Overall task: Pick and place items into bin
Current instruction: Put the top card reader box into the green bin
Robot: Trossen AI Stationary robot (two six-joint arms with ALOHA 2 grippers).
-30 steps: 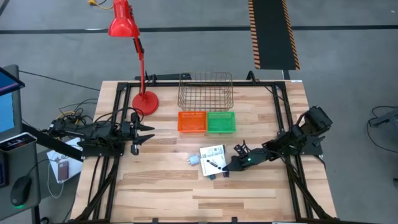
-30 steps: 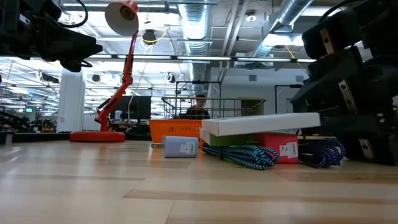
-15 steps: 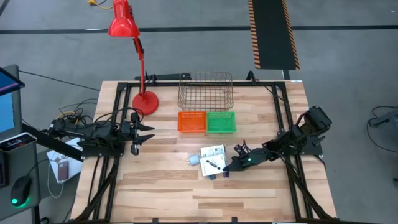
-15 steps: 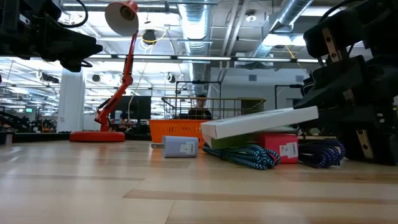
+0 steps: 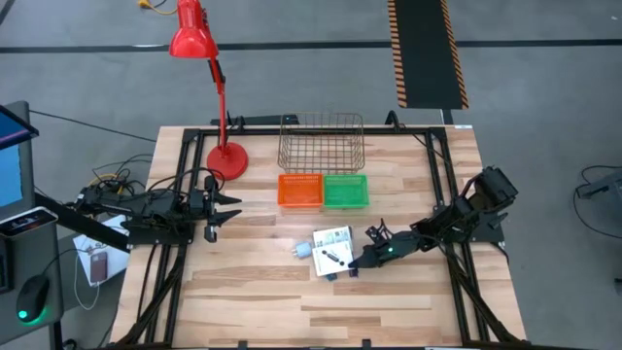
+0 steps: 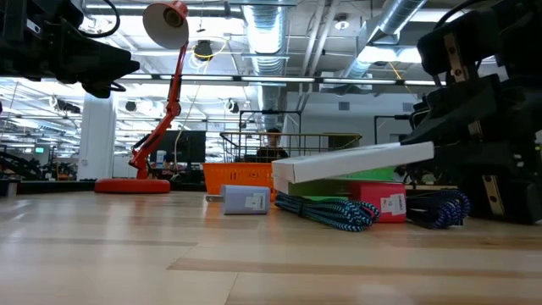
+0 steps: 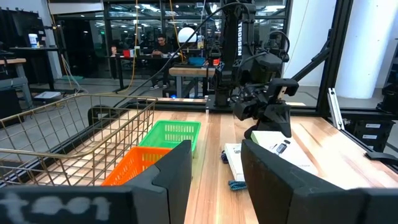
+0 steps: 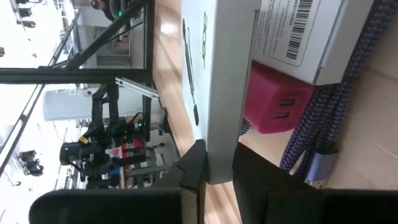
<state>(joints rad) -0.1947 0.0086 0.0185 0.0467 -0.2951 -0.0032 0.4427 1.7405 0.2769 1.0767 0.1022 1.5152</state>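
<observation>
The white printed card pack (image 5: 332,249) lies on a small pile in the middle of the table, a black picture printed on its top. Under it in the low view are a pink block (image 6: 378,200) and teal (image 6: 330,212) and purple (image 6: 437,207) braided cords. A pale blue lump (image 5: 301,250) sits on the table just left of the pile. My right gripper (image 5: 352,262) is shut on the pack's right edge. My left gripper (image 5: 216,209) hovers open over the table's left side, away from the pile. My right gripper pinches the card pack's thin right-hand edge (image 8: 221,146) between its two fingers (image 8: 194,167), coming in low from the table's right. The pack (image 6: 351,163) sits tilted, held end highest, above the pink block. I cannot tell whether its left end rests on the pile.
An orange bin (image 5: 299,190) and a green bin (image 5: 346,191) stand side by side behind the pile, a wire basket (image 5: 322,142) beyond them. A red desk lamp (image 5: 225,156) stands at the far left. Bare wood lies along the near edge.
The right gripper has raised the card pack's held right end. The pack lay about level on the pile a second ago, and is now tipped with its left end low.
</observation>
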